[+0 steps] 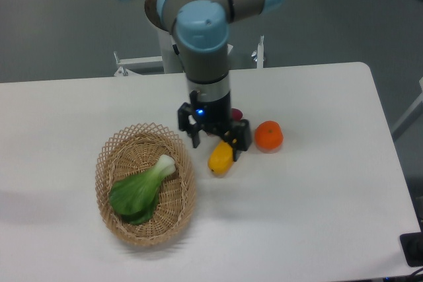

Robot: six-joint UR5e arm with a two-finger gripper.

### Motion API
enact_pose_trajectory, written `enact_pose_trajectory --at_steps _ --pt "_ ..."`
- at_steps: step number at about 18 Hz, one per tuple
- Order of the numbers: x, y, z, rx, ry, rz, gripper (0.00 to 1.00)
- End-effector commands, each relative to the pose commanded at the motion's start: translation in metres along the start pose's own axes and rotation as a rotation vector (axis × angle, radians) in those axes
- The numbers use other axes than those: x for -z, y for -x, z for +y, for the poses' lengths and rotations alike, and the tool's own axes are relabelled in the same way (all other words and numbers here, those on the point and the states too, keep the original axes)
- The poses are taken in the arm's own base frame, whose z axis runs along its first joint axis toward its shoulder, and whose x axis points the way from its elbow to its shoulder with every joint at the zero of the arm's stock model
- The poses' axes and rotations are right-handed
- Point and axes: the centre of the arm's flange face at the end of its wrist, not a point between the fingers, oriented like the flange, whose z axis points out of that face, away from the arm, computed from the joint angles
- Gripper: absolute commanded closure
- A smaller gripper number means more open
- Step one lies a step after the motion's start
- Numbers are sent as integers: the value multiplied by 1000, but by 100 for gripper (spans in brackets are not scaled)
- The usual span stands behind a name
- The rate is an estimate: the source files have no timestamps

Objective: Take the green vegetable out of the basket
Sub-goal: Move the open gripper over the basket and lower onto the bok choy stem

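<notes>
White table (317,203) under a grey floor backdrop, arm mount at the far edge. On the left sits the basket (106,163), and inside it lies the green vegetable (140,191), leaves toward the near side, pale stalk pointing up-right. The claw (215,141) hangs spread and empty, just right of the basket's rim, over the yellow fruit (220,158). An orange fruit (269,135) sits to the right.

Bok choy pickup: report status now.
Hand open, empty, above the yellow fruit, beside the basket. Bok choy lies untouched in basket. Nothing covering it; orange well off to the side.
</notes>
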Motion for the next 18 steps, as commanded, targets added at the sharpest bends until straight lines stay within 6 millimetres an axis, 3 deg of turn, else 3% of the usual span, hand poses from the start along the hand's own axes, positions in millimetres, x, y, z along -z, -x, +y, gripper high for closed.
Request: enact_pose_trajectory --at_steps 2,4,10,18 --pt "-15 -20 -11 -32 14 27 0" --pt "-37 -35 -9 -53 45 62 0" --pt "-73 -72 -3 -144 97 130 0" --pt "-109 -94 0 -172 153 178 0"
